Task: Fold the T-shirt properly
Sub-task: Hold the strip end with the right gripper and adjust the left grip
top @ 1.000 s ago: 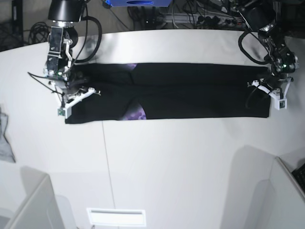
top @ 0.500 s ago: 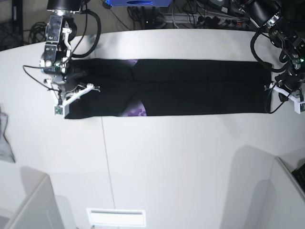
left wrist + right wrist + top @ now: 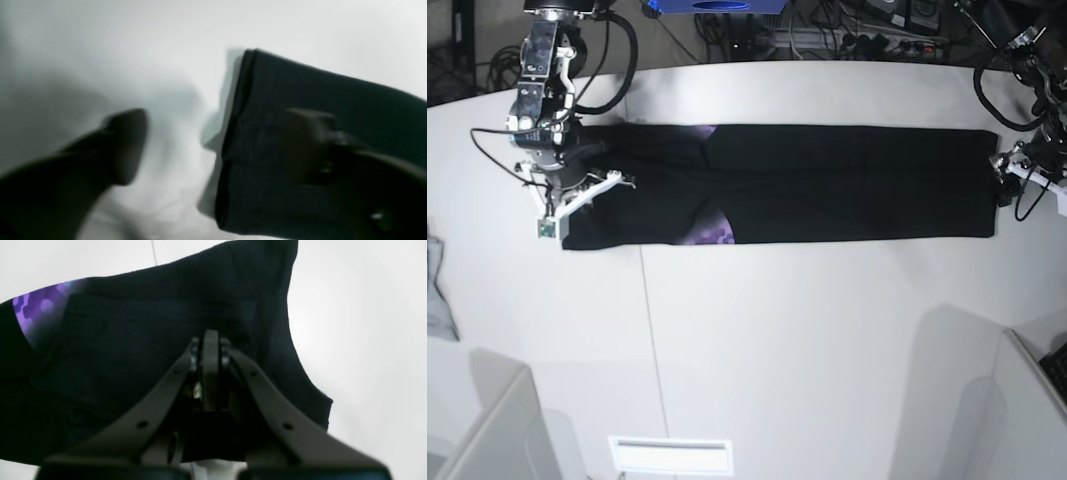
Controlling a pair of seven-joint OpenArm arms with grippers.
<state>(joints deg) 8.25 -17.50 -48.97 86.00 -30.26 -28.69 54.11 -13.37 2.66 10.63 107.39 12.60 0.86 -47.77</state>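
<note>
Since released, left claw [image 3: 213, 146] off T-shirt [image 3: 827, 185]

T-shirt [image 3: 827, 185] flat along table [image 3: 807, 340], a hand at each end

Bare table [image 3: 807, 330] lies open nearside of the T-shirt [image 3: 827, 185]; cables [image 3: 827, 35] crowd its far side.

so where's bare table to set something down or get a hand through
Free: the broad white table in front of the long black folded T-shirt, and the strip behind it. Crowded: the shirt's two ends, with the right gripper shut on one and the left gripper open just off the other. A small grey cloth sits at one side edge of the table.
</note>
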